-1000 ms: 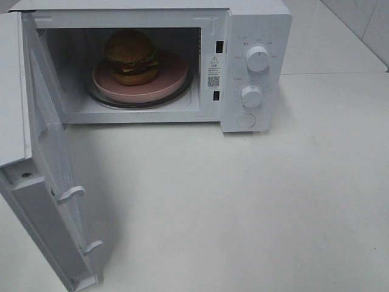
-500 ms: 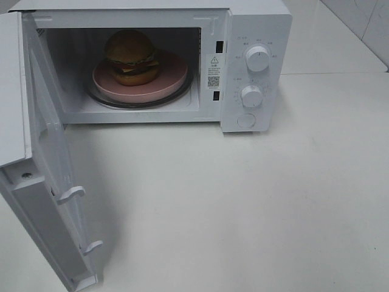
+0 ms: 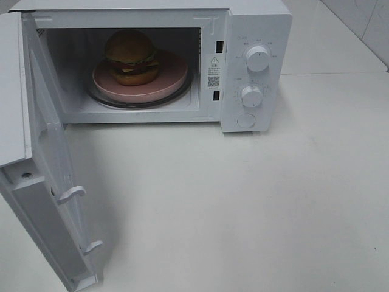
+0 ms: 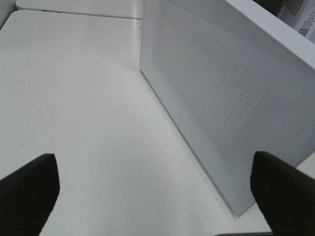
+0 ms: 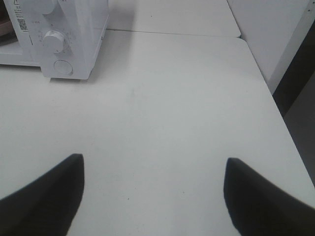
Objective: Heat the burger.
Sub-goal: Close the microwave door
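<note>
STEP: burger loaded, door closing judged due | burger on pink plate inside microwave, 11 o'clock | left gripper, right gripper: fingers released, empty | NEXT: swing door at 8 o'clock shut, then turn knob.

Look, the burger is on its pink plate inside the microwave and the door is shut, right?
Not quite. The burger sits on the pink plate inside the microwave, but the door is swung wide open, as the high view shows.
</note>
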